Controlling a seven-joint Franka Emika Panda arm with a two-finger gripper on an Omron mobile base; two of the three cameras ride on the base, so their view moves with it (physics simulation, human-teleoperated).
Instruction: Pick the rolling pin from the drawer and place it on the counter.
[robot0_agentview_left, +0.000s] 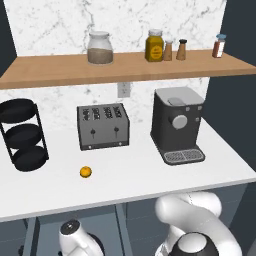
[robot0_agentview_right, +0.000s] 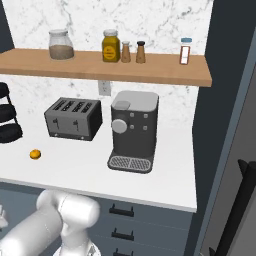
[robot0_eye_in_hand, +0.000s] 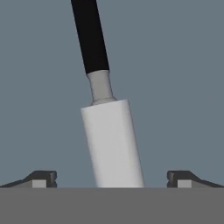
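Claw (robot0_eye_in_hand: 112, 178) of mine stands wide open, astride the slim white-grey rolling pin (robot0_eye_in_hand: 113, 144), black handle toward 12 o'clock; grasping step; next, lower and close.

— What's behind the toaster (robot0_agentview_left: 103, 126)?
— I see a marble wall (robot0_agentview_left: 60, 22) with an outlet (robot0_agentview_left: 123, 90) above the toaster. A wooden shelf (robot0_agentview_left: 65, 70) of jars (robot0_agentview_left: 100, 48) runs higher up; a dark panel (robot0_agentview_right: 227, 75) stands far to its right.
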